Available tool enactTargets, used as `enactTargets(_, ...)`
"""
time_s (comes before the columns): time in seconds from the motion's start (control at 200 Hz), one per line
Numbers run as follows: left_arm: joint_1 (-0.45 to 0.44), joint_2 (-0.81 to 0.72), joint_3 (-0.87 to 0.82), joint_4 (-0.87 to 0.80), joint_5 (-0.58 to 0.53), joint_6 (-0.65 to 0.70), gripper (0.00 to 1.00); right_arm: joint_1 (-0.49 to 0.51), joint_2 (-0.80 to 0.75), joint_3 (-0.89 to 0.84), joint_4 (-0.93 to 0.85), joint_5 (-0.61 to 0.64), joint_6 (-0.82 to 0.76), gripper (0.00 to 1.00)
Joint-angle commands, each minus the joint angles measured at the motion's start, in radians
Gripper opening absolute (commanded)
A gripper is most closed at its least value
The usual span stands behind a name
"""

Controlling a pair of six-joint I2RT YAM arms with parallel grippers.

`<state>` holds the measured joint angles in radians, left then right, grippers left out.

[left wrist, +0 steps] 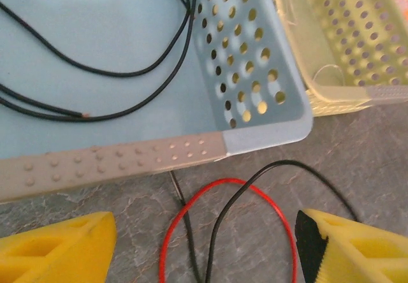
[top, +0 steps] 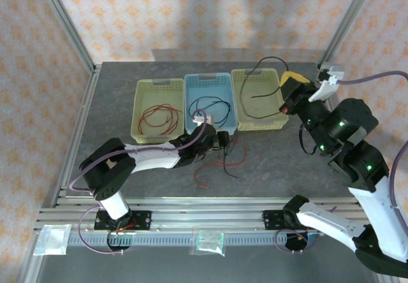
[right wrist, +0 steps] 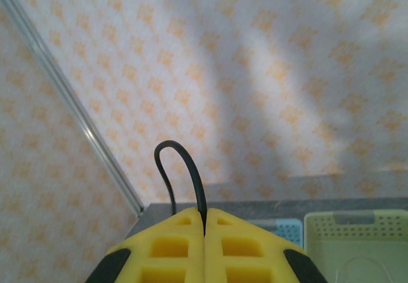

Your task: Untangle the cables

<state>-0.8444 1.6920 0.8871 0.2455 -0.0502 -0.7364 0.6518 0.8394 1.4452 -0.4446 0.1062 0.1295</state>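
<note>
A red cable [left wrist: 223, 182] and a black cable [left wrist: 255, 174] lie crossed on the grey table just in front of the blue basket [left wrist: 255, 136]. My left gripper [left wrist: 207, 251] hovers over them, open, one yellow finger on each side; from above it is the left gripper [top: 223, 144] over the loose tangle [top: 220, 163]. My right gripper [right wrist: 204, 229] is shut on a black cable [right wrist: 191, 168] that arches up out of its tips. In the top view this right gripper [top: 290, 82] is raised over the right yellow basket [top: 258, 98], and its black cable [top: 271, 58] loops down into it.
A red cable [top: 159, 117] lies in the left yellow basket [top: 143, 88]. A black cable [top: 207, 104] lies coiled in the blue basket [top: 207, 78]. Two small plastic bags [top: 208, 240] sit on the front rail. Metal frame posts and patterned walls surround the table.
</note>
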Motion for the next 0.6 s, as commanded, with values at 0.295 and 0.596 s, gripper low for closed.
enactTargets(0.295,-0.025,-0.085,0.060,-0.071,-0.035,0.045,0.76,0.004,0.090,0.029,-0.038,0.125,0.043,0.00)
enactTargets(0.596,-0.030,-0.284,-0.005,-0.092,-0.163,0.055,0.78,0.003,0.205,0.034,0.043,0.126,0.069,0.00)
